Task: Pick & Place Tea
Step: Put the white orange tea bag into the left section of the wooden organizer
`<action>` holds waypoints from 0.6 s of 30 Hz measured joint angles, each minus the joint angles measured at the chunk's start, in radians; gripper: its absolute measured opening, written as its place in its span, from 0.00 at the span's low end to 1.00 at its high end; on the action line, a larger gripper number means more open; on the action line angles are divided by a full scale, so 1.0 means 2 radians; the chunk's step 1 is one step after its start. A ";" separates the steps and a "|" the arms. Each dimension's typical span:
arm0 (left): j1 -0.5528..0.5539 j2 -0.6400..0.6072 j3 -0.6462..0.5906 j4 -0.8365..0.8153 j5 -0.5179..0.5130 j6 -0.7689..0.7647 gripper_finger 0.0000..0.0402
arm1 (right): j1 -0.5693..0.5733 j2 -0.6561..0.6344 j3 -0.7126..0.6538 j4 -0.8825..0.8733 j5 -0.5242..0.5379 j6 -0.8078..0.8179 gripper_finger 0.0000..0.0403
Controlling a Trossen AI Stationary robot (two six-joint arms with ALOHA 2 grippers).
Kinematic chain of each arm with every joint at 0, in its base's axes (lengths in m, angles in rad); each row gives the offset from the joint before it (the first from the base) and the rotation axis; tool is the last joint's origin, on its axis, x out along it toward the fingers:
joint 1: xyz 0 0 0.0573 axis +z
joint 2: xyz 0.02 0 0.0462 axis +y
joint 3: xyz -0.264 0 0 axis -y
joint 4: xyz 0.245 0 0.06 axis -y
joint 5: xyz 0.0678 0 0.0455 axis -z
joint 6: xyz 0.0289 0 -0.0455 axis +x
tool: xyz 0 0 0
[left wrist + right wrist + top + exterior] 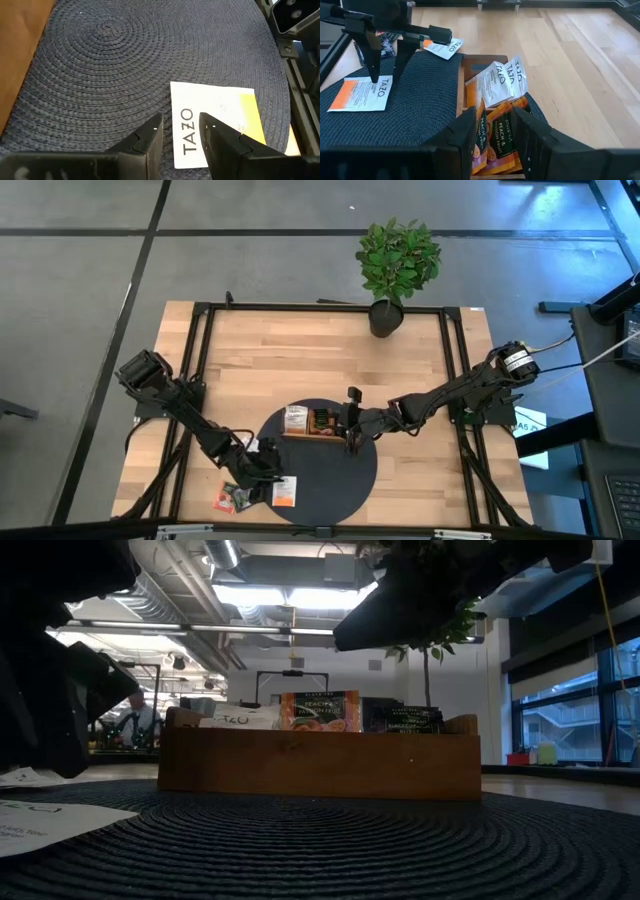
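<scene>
The left gripper [262, 476] stands at the lower left of the high view over the dark round mat [345, 480], its fingers part open and straddling the near edge of a white and orange sachet [215, 125] that lies flat on the mat. The fingertips are down at the sachet, but a firm hold cannot be told. The sachet's long axis runs across its "TAZO" lettering. The right gripper [352, 428] hangs at the frame's centre over the wooden tray [318, 432], fingers part open and empty, above upright sachets [497, 82].
</scene>
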 joint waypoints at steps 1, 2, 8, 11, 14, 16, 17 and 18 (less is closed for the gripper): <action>-0.001 0.000 0.000 0.000 -0.001 0.000 0.30 | 0.000 0.000 0.000 0.000 0.000 0.000 0.31; -0.002 0.000 0.000 0.000 -0.003 0.000 0.30 | 0.000 0.000 0.000 -0.001 0.000 0.000 0.31; -0.010 0.029 0.001 0.025 -0.007 -0.001 0.30 | 0.000 0.000 0.000 -0.006 0.000 0.000 0.31; -0.010 0.060 0.020 0.028 -0.012 0.000 0.30 | 0.000 0.000 0.000 -0.008 0.000 0.000 0.31; -0.009 0.090 0.041 0.023 -0.013 0.001 0.30 | 0.000 0.000 0.000 -0.008 0.000 0.000 0.31; -0.009 0.105 0.053 0.017 -0.017 0.003 0.30 | 0.000 0.000 0.000 -0.008 0.000 0.000 0.31; -0.009 0.111 0.059 0.015 -0.019 0.008 0.30 | 0.000 0.000 0.000 -0.008 0.000 0.000 0.31; -0.009 0.116 0.063 0.015 -0.021 0.010 0.30 | 0.000 0.000 0.000 -0.008 0.000 0.000 0.31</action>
